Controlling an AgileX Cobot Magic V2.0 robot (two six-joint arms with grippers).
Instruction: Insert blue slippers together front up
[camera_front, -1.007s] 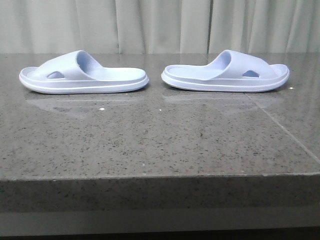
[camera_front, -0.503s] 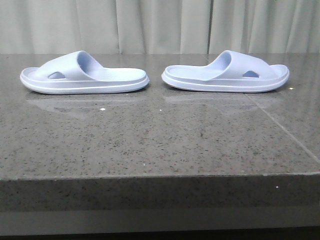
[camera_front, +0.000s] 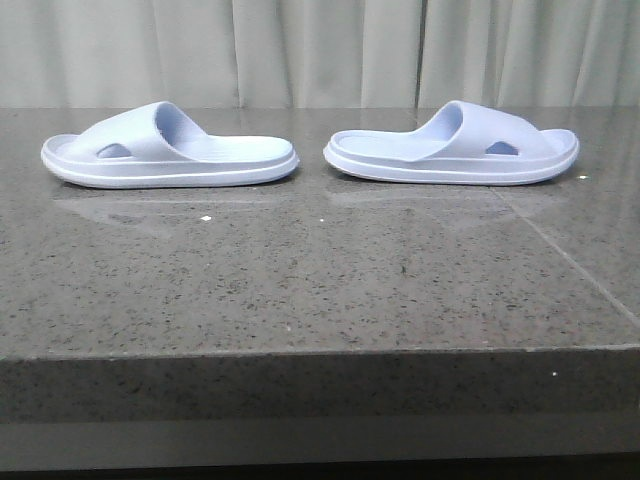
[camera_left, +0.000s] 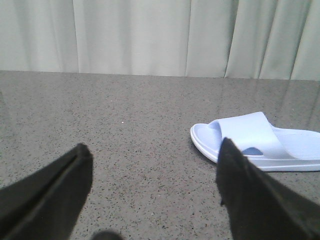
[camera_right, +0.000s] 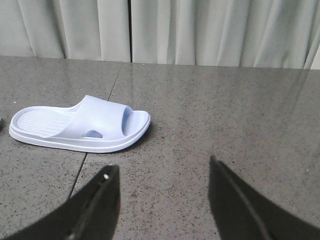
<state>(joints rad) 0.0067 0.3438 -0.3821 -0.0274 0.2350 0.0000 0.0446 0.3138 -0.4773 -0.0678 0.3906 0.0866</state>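
Left slipper (camera_front: 168, 150): lies flat on its sole on the table (camera_front: 300, 280), toward the far edge on the robot's left; its toe end points outward to the left and its heel end points toward the middle. The left wrist view shows the same slipper (camera_left: 260, 141) with its open toe and the oval hole in the strap's side.
Right slipper (camera_front: 452, 148): lies flat on its sole too, on the right, in line with the other; its heel end points toward the middle and its toe end outward to the right. It also shows in the right wrist view (camera_right: 80, 125).
The pair: heel to heel with a clear gap between them, not touching, neither one tilted or stacked.
Left gripper (camera_left: 155, 165): black fingers (camera_left: 47, 192) spread wide apart with nothing between them, above bare tabletop; the left slipper lies beyond one fingertip, apart from it.
Right gripper (camera_right: 162, 180): black fingers (camera_right: 235, 200) likewise spread wide and holding nothing; the right slipper lies farther out and off to one side, well apart from them.
Table: dark speckled stone with a glossy top that reflects the slippers; a thin seam runs across its right part.
Backdrop: pale pleated curtain (camera_front: 320, 50) behind the table.
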